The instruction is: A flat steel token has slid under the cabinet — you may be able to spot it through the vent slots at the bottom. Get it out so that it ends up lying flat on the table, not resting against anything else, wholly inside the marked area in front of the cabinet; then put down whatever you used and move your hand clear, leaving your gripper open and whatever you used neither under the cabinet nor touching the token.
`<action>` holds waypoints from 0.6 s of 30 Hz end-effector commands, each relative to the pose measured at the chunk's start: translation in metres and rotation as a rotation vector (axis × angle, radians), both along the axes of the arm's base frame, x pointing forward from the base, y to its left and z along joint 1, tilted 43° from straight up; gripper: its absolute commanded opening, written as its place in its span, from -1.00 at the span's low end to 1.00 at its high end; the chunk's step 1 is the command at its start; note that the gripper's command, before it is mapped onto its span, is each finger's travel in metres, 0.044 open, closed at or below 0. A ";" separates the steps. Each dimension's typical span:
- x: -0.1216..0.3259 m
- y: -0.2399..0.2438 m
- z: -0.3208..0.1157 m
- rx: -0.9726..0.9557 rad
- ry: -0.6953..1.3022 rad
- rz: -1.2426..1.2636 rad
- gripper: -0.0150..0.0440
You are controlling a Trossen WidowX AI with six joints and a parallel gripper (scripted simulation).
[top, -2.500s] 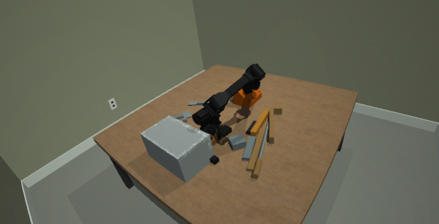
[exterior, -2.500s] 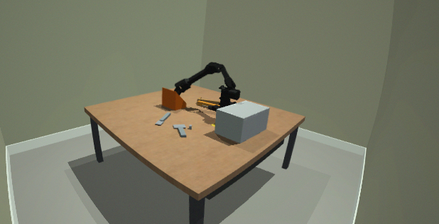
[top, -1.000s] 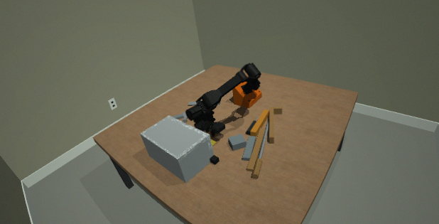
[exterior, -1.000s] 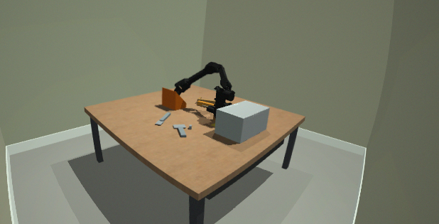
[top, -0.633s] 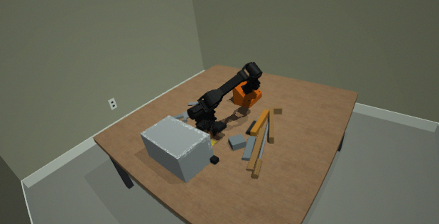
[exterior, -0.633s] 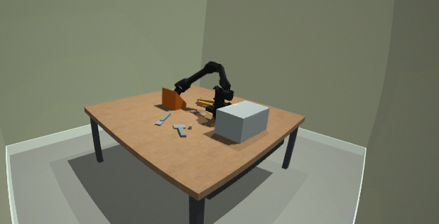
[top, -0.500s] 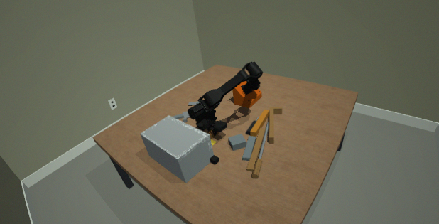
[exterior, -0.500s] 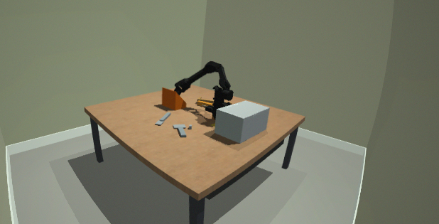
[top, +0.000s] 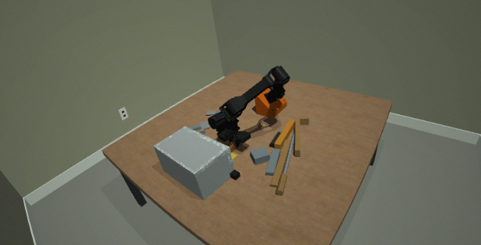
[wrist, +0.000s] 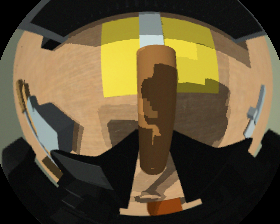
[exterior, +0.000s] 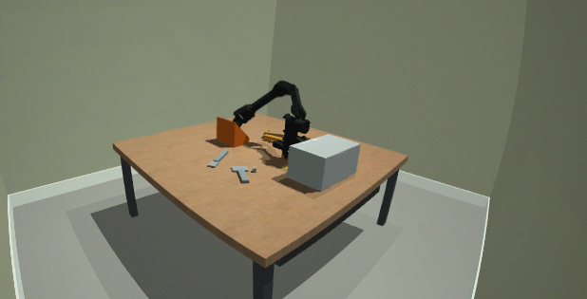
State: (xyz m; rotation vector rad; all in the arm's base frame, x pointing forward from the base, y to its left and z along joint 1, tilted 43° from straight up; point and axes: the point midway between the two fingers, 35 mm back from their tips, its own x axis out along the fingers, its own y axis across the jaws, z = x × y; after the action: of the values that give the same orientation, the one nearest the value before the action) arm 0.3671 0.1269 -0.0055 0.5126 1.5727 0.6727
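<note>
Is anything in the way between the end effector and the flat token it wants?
Yes, the big grey cabinet. The token itself isn't visible. The end effector grips a brown-handled tool, its grey part crossing the yellow patch toward the cabinet.

One pale grey box-shaped cabinet stands on one brown wooden table. In front of it are one flat yellow patch and one brown rounded rod. One small black block is near the cabinet. To one side of it lie three light grey pieces: one stepped strip, one T-shape and one little wedge. Out from its front are one chunky grey block and several tan wooden bars (they overlap, so I cannot tell exactly how many).
</note>
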 end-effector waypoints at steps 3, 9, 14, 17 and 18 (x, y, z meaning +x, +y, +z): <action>-0.007 -0.001 -0.001 -0.001 0.001 0.003 -0.49; -0.012 -0.001 0.000 -0.001 0.002 0.003 -0.49; -0.017 -0.002 0.000 -0.001 0.002 0.003 -0.49; -0.020 -0.002 0.000 -0.001 0.002 0.003 -0.49; -0.021 -0.002 0.000 -0.001 0.002 0.003 -0.49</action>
State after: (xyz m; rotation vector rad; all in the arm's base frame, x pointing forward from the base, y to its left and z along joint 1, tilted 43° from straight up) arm 0.3506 0.1254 -0.0046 0.5130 1.5737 0.6724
